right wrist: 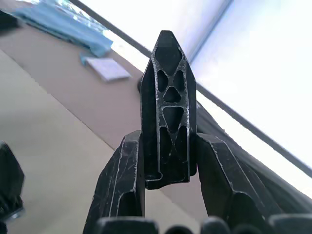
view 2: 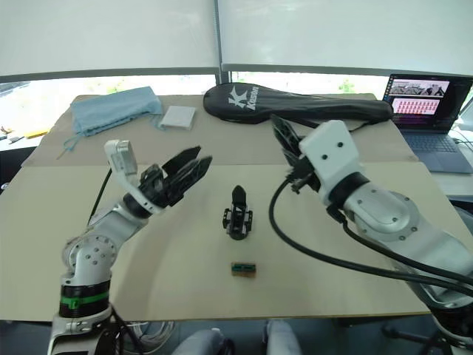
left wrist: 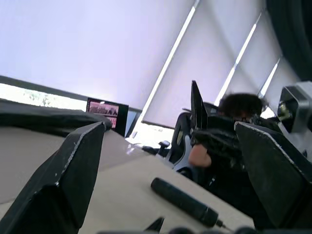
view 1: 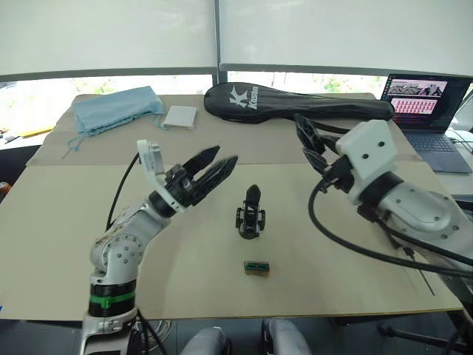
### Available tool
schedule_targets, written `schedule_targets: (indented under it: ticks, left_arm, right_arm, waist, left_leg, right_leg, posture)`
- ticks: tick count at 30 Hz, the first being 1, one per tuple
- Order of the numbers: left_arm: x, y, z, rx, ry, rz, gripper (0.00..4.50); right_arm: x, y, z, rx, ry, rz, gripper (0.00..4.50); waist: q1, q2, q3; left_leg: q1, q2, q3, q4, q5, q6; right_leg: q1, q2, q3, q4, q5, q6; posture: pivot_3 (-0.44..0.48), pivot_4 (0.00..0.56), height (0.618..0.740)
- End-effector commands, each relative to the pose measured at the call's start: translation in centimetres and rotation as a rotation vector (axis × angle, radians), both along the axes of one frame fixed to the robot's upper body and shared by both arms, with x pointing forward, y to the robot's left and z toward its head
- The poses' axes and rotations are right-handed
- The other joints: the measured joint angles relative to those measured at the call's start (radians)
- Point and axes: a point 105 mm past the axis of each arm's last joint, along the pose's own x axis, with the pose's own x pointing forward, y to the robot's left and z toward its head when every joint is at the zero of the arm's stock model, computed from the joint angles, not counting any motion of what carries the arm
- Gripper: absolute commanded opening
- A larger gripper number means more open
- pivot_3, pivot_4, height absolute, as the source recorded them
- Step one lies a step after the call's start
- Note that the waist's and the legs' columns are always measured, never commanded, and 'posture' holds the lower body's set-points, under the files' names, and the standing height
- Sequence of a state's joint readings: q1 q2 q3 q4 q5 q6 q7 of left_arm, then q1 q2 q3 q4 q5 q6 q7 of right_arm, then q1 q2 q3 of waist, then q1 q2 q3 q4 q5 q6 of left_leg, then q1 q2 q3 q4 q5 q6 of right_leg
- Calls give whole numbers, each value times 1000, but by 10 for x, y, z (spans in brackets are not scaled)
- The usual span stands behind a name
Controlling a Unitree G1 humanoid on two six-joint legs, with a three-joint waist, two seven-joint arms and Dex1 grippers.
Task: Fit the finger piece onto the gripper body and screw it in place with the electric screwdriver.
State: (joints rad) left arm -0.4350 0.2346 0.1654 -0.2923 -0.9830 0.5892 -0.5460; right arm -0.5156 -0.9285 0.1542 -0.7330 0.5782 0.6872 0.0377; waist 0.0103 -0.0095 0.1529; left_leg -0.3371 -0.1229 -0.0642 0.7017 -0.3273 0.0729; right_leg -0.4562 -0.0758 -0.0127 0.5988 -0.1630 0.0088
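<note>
The right end effector [right wrist: 168, 161] pinches the finger piece [right wrist: 168, 107] between its two fingers, tip pointing outward, raised above the bench [view 1: 355, 281] right of centre. The gripper body [view 1: 251, 214] stands upright mid-bench, its single finger pointing up. The left end effector [view 1: 211, 168] hovers to its left, fingers spread, holding nothing. The electric screwdriver [left wrist: 185, 202] lies on the bench on the right side. I'd say the piece should be turned tip-up and lowered squarely beside the standing finger, after the left takes it from the right in mid-air. No containers here; a small green-topped block [view 1: 256, 267] lies nearer.
</note>
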Motion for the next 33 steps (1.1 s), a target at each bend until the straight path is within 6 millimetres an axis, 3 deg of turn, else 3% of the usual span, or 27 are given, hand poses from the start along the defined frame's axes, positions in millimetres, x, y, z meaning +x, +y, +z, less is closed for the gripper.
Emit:
schedule_targets:
  ticks: [1,7,15,18,25,26,30,32,33]
  left_arm:
    - [-4,-12,12,-31,-49,-12,4500]
    - [-3,-31,24,-96,-59,-54,4500]
    - [-4,-36,25,-137,-56,-61,4500]
    - [-4,-34,21,-141,-40,-55,3638]
    - [-3,-31,22,-164,-33,-39,182]
    - [-2,-30,22,-169,-32,-35,0]
    - [-1,-27,25,-210,-23,-22,0]
    - [1,-23,29,-251,-12,-10,0]
    - [2,-21,30,-265,-8,-6,0]
  right_arm:
    - [-7,18,12,-37,-92,72,1108]
    - [-10,44,4,-77,-100,174,1108]
    - [-8,50,-3,-92,-88,188,1108]
    - [-8,48,-3,-97,-91,181,1108]
    - [-7,47,-5,-104,-92,173,1108]
    - [-7,47,-6,-106,-91,172,1109]
    - [-6,43,-6,-58,-61,165,1109]
    - [-8,40,-3,-44,-71,167,2194]
    - [-9,40,-2,-45,-74,172,2509]
  waist:
    - [1,0,0]
    - [5,0,0]
    - [1,0,0]
    - [1,0,0]
    - [4,0,0]
    - [4,0,0]
    - [2,0,0]
    - [2,0,0]
    - [2,0,0]
  left_leg:
    - [0,0,0,0,0,0]
    - [0,-1,0,1,0,0]
    - [0,-1,0,2,0,0]
    - [0,-1,0,2,0,0]
    - [0,-1,0,2,0,0]
    - [0,-2,0,3,0,0]
    - [0,-2,0,3,0,0]
    - [0,-1,0,3,0,0]
    - [0,-1,0,3,0,0]
  right_leg:
    - [0,0,0,0,0,0]
    - [0,0,0,1,0,0]
    - [-1,0,0,3,0,0]
    - [-1,0,0,4,0,0]
    - [-1,0,0,4,0,0]
    - [-1,0,0,4,0,0]
    - [-1,0,0,5,0,0]
    - [-1,0,0,5,0,0]
    - [-1,0,0,5,0,0]
  posture:
    - [0,150,740]
    - [0,150,740]
    - [0,150,740]
    - [0,150,740]
    - [0,150,740]
    - [0,150,740]
    - [0,150,740]
    - [0,150,740]
    - [0,150,740]
